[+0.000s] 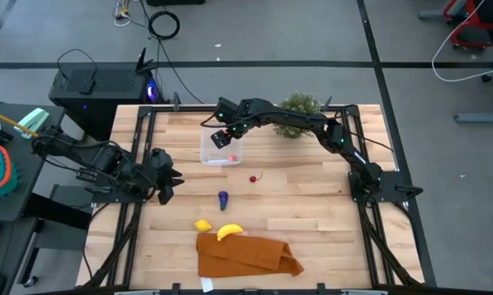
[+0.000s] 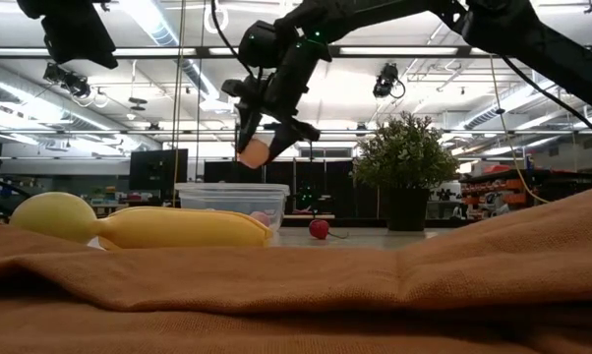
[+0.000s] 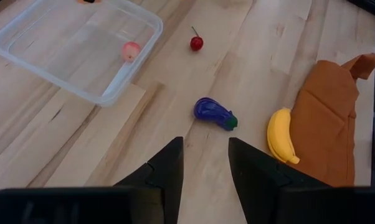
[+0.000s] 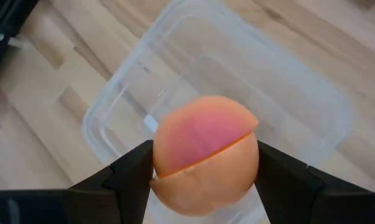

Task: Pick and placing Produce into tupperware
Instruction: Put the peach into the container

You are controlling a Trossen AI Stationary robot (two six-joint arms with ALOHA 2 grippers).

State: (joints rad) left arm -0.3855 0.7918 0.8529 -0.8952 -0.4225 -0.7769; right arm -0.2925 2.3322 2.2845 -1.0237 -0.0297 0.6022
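- Nearest the low camera lies the cloth (image 2: 394,285), with the banana (image 2: 183,227) and lemon (image 2: 52,215) just behind its edge — both not yet packed.
- Your right gripper (image 4: 203,163) holds the peach (image 4: 204,154) clamped between its fingers, hanging above the tupperware (image 1: 221,148) so a release should drop it inside.
- One small pink fruit (image 3: 131,51) already lies in the tupperware, near a wall.
- Your left gripper (image 3: 204,163) waits by the table's left edge, fingers apart and empty, aimed at the eggplant (image 3: 215,113) — a sensible next pick, I judge.
- You also have the cherry (image 1: 253,178) on bare wood between tupperware and eggplant.
- Keep clear of the plant (image 1: 298,107) standing just behind your right arm.
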